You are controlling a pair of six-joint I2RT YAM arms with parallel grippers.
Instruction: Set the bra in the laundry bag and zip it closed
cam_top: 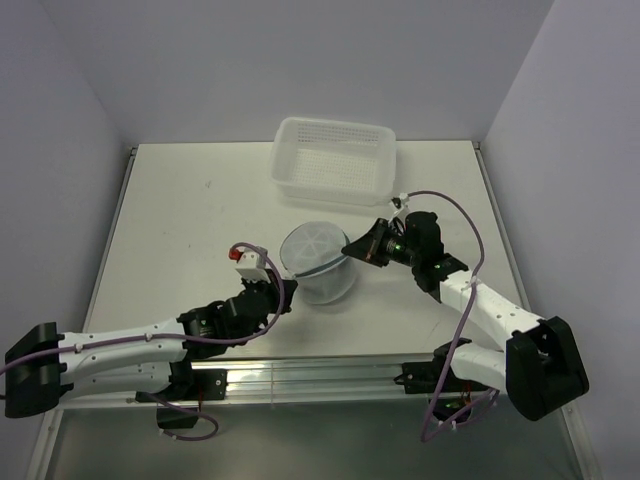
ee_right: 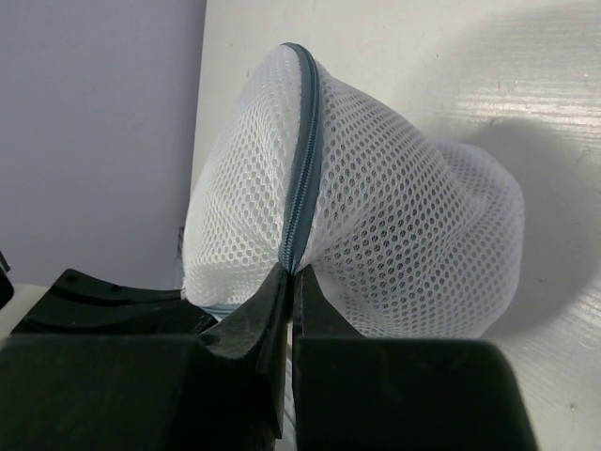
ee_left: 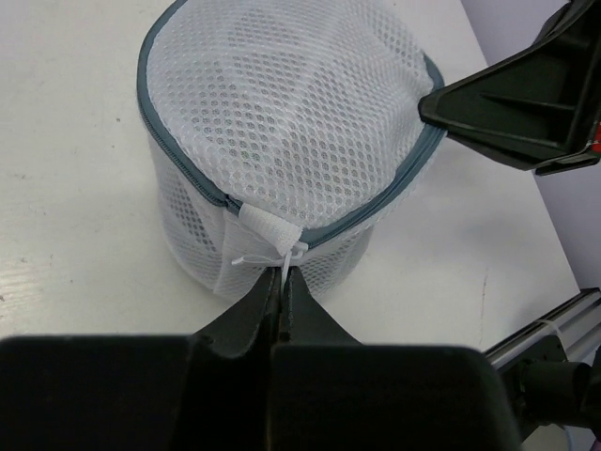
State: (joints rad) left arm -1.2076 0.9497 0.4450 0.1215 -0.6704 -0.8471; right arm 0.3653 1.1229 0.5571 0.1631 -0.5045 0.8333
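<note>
Gripping laundry bag (cam_top: 318, 262) rim: left gripper (ee_left: 282, 274), right gripper (ee_right: 289, 274); contents indistinct

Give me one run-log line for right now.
left gripper: shut on white tab | right gripper: shut on zipper rim | laundry bag: on table, pinched both sides | bra: not visible

The white table (cam_top: 180, 220) carries the laundry bag (cam_top: 318, 262) and a white basket (cam_top: 335, 188).
</note>
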